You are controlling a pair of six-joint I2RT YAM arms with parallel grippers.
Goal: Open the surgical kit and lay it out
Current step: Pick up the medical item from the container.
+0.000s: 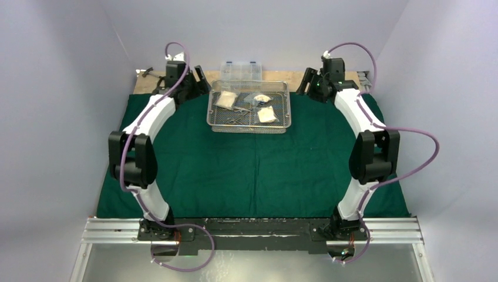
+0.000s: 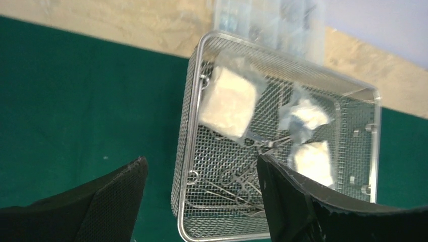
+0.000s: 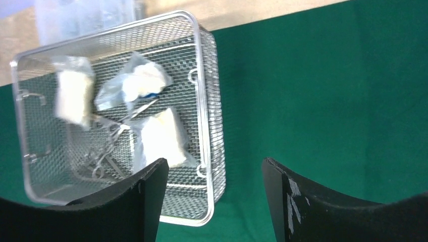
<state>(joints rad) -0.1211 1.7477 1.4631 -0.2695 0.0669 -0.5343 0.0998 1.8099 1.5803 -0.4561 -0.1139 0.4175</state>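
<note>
**Cloth flat, tray loaded at the far edge, both grippers empty**

- Green cloth (image 1: 252, 170) lies spread over most of the table. Its near edge runs along the metal rail, just in front of the arm bases.
- Mesh tray (image 1: 246, 127) sits on the cloth at far centre, between the two grippers. Its back wall is close to the clear plastic box (image 1: 241, 70), which stands on bare tan tabletop (image 1: 293, 75). Can't tell whether they touch.
- Three gauze packets in the tray: one at its left end (image 1: 225, 98), two at the right end (image 1: 262, 98) (image 1: 267, 114).
- Instruments (image 1: 241, 114) lie on the tray floor between the packets. In the left wrist view (image 2: 237, 186) they are a tangle of ring handles partly behind the finger; can't count them or sort scissors from tweezers.
- Left gripper (image 1: 199, 79): jaws wide apart, holding nothing, just left of the tray. Its wrist view cuts off the tray's near corner.
- Right gripper (image 1: 311, 82): jaws wide apart, empty, just right of the tray. In its wrist view its left finger (image 3: 146, 196) covers part of the tray's near side.
- The box is blurred in both wrist views, contents unreadable.
- Small object (image 1: 148, 74) behind the left arm is too small to identify.
</note>
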